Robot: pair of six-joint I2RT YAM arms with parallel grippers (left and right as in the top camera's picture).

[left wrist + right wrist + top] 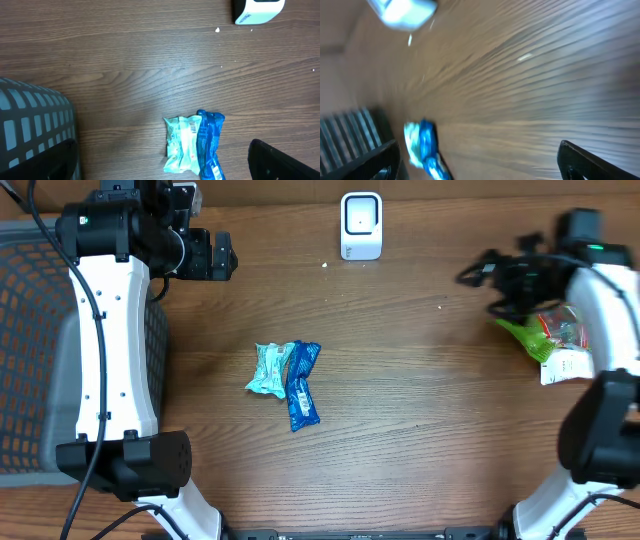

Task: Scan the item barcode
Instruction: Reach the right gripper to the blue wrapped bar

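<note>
Two packets (290, 376) mid-table, basket (30, 290) at left edge

Both arms hover, left gripper (222, 256) and right gripper (478, 275) spread wide.

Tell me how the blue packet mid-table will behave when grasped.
The blue packet looks like crinkled film, so probably floppy and light. Its glossy wrap may slip. It lies against the teal packet, so pushing likely shifts both.

White arm shells (112, 350), black joint housings (150, 462), black cables (83, 485), green status lights (84, 221), black jaws
</note>
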